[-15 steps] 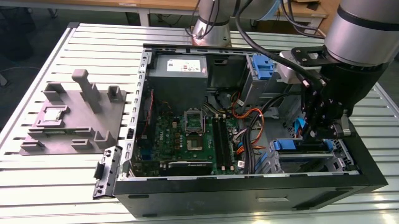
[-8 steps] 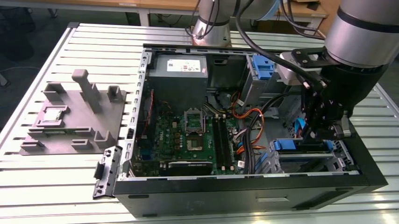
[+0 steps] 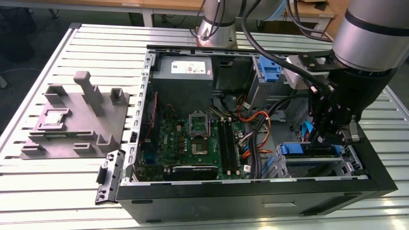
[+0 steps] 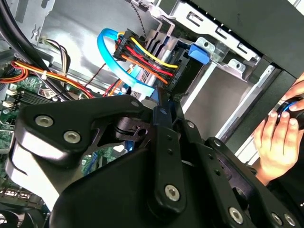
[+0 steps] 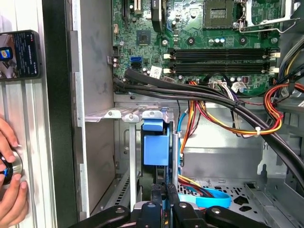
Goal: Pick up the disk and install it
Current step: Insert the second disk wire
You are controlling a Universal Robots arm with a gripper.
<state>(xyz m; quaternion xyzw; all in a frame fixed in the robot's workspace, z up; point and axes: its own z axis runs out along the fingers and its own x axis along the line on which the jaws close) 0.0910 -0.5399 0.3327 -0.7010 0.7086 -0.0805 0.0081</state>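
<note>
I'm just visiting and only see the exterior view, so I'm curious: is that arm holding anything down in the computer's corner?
Observer: No. In the first wrist view the gripper only presses against the blue-framed disk, standing on edge at the drive bay.
Visitor: Is anybody near it?
Observer: A hand rests on a round metal button outside the case wall.
Visitor: Anything else out there?
Observer: A dark phone lies on the slatted table.

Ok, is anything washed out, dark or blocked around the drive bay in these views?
Exterior view: even light, but the arm hides much of the drive bay. Second wrist view: the gripper body blocks the lower half. First wrist view: the blue carrier is well lit, and the slot below it is shadowed.
</note>
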